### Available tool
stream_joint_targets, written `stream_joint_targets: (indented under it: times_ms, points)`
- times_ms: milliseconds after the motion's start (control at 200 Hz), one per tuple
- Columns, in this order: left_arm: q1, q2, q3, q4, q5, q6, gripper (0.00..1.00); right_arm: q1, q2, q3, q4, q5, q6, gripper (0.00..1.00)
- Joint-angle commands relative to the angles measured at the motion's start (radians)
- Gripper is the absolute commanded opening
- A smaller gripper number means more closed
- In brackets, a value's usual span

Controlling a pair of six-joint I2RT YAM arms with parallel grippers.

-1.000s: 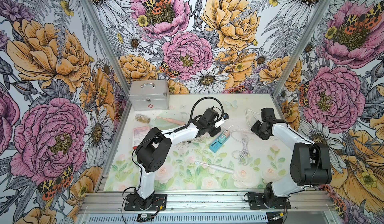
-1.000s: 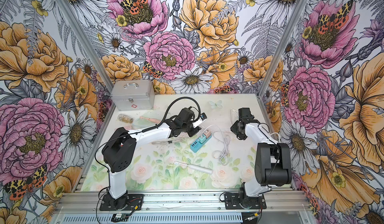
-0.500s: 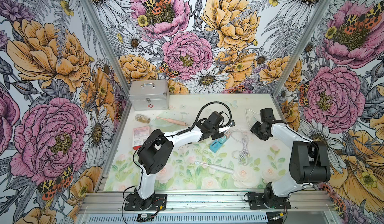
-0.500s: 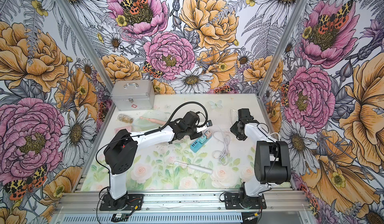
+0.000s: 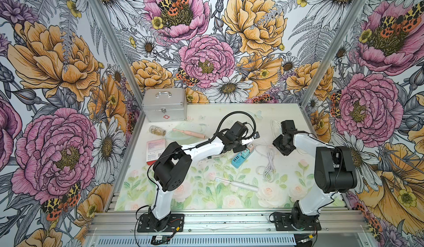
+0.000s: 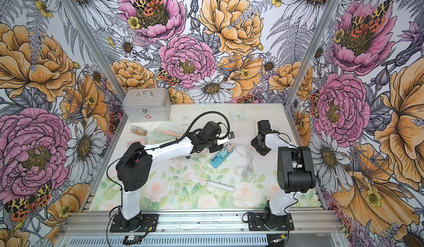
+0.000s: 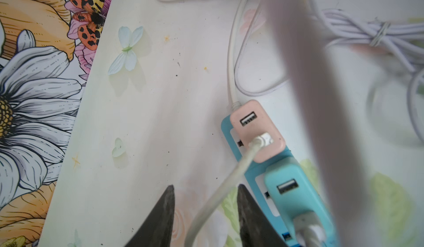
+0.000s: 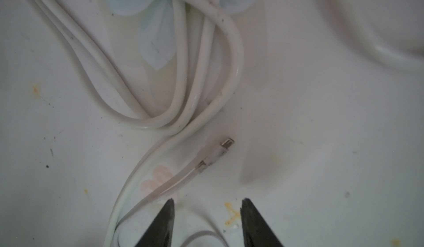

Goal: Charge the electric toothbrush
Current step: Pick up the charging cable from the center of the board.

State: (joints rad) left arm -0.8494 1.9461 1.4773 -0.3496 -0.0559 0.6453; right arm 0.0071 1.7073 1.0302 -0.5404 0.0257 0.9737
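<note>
A white electric toothbrush (image 5: 236,185) lies flat on the mat near the front, in both top views, apart from both arms. A pink toothbrush (image 5: 189,133) lies at the back left. A blue USB strip (image 7: 254,177) carries a pink adapter (image 7: 257,131) and a teal adapter (image 7: 286,193). A white cable (image 7: 231,177) is plugged into the pink adapter and runs back between the fingers of my left gripper (image 7: 205,188), which is open and does not pinch it. My right gripper (image 8: 208,201) is open just above the mat, beside the cable's small free connector (image 8: 226,145).
A silver case (image 5: 164,107), a small jar (image 5: 157,130), a clear lid (image 5: 181,137) and a pink packet (image 5: 156,153) sit at the back left. Bundled white cable (image 5: 267,163) lies between the arms, and thicker white cord loops (image 8: 183,73) lie ahead of the right gripper.
My left gripper has stayed by the pink adapter on the strip and now stands open round the plugged cable. The right arm has lowered its gripper towards the mat.
</note>
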Motion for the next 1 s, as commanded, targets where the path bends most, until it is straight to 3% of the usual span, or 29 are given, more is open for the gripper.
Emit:
stream_joint_targets:
  times_ms: [0,305,705,991]
  points:
    - [0.011,-0.097,-0.021,0.002,0.052,-0.022,0.52,0.007,0.023,0.043,0.009,0.058,0.052,0.49]
    - [0.042,-0.201,-0.113,0.002,0.059,-0.061,0.64,0.016,0.079,0.074,0.004,0.1,0.069,0.44]
    - [0.059,-0.268,-0.163,0.003,0.077,-0.118,0.65,0.032,0.173,0.138,-0.023,0.142,0.063,0.38]
    - [0.075,-0.329,-0.191,0.009,0.065,-0.154,0.65,0.062,0.222,0.188,-0.102,0.152,-0.018,0.26]
